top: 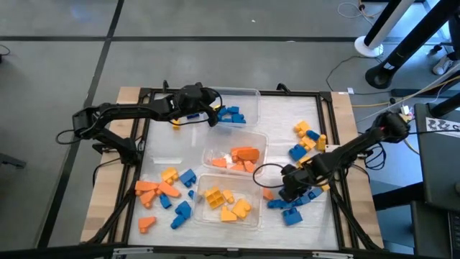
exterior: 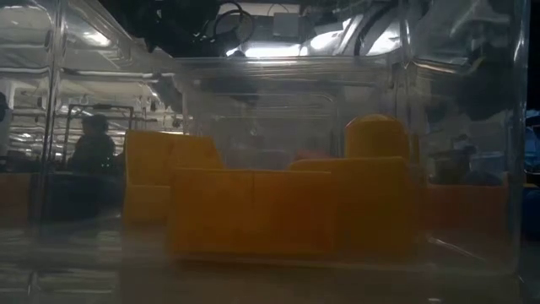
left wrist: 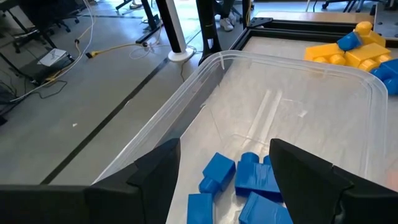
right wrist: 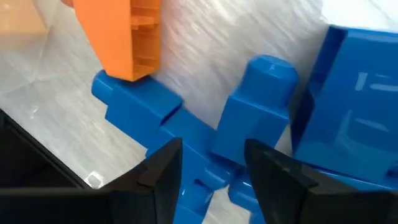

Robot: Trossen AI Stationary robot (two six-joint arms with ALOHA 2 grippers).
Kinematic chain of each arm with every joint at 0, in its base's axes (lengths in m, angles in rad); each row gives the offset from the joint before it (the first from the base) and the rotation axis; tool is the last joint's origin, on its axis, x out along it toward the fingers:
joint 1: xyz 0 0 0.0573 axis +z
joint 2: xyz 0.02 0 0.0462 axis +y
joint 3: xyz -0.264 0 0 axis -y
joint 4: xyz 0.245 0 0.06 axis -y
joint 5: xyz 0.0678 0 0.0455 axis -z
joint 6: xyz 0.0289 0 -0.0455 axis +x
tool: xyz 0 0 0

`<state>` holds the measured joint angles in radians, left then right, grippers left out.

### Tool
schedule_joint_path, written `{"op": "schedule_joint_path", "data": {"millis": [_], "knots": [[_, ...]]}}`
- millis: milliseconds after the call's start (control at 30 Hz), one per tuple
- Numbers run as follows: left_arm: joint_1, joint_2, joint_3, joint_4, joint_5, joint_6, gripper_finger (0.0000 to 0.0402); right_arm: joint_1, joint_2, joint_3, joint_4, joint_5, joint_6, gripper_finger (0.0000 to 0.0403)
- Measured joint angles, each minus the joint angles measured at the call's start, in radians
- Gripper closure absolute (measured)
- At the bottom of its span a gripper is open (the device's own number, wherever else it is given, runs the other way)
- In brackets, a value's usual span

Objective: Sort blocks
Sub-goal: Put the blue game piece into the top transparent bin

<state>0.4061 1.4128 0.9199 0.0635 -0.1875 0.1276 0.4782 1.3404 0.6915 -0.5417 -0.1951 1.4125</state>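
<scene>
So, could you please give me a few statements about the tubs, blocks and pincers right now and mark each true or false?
1. The left pincer is open above the tub holding blue blocks. True.
2. The middle tub holds yellow blocks. False: it holds orange blocks.
3. The right pincer is down at blue blocks on the table. True.
4. The nearest tub holds only blue blocks. False: it holds yellow blocks.
</scene>
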Motion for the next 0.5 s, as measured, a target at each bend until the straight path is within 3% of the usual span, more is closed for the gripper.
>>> {"op": "schedule_joint_path", "data": {"millis": [300, 500], "knots": [[0.0, 0.0, 0.0, 0.0, 0.0, -0.001, 0.0165, 0.0, -0.004, -0.002, 0.032, 0.002, 0.001, 0.0224], [0.0, 0.0, 0.0, 0.0, 0.0, -0.001, 0.0165, -0.001, -0.045, -0.004, 0.023, 0.064, 0.047, 0.0224]]}}
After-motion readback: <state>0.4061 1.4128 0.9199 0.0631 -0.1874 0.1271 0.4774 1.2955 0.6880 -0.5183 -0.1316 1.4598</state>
